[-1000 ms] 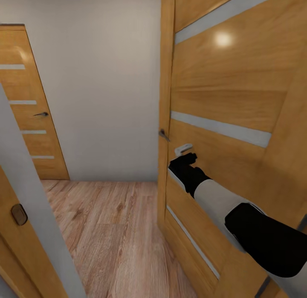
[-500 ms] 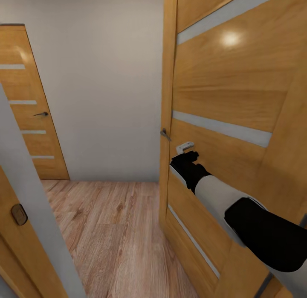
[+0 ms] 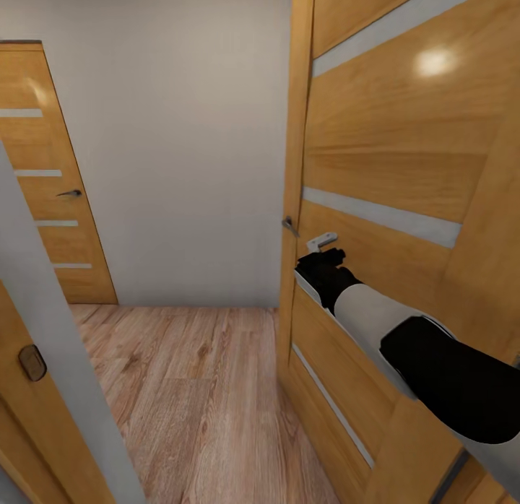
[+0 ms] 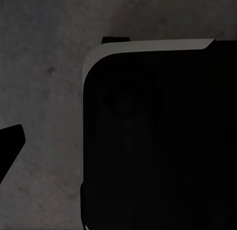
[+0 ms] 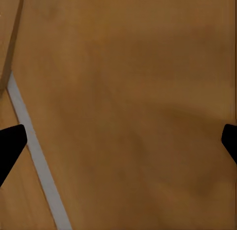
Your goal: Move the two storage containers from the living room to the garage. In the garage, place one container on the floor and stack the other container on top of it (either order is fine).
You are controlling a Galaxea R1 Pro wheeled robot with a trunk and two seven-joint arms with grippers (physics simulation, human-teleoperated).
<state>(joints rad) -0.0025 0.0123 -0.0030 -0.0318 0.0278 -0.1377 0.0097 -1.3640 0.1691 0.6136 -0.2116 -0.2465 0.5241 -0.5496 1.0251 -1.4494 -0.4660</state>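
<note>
Pushing the orange door open — no containers with us yet.

Nearest, our right hand [image 3: 323, 260] presses the orange door [image 3: 404, 150], fingers spread wide in the wrist view and holding nothing; the door edge has swung rightward in the last second, widening the gap. Beyond lie the wood-plank floor [image 3: 188, 388] and a second door [image 3: 50, 179] — the left hand's state we cannot tell.

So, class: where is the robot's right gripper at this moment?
In the head view, the right gripper is at the right, up against the open wooden door, just beside its handle.
</note>
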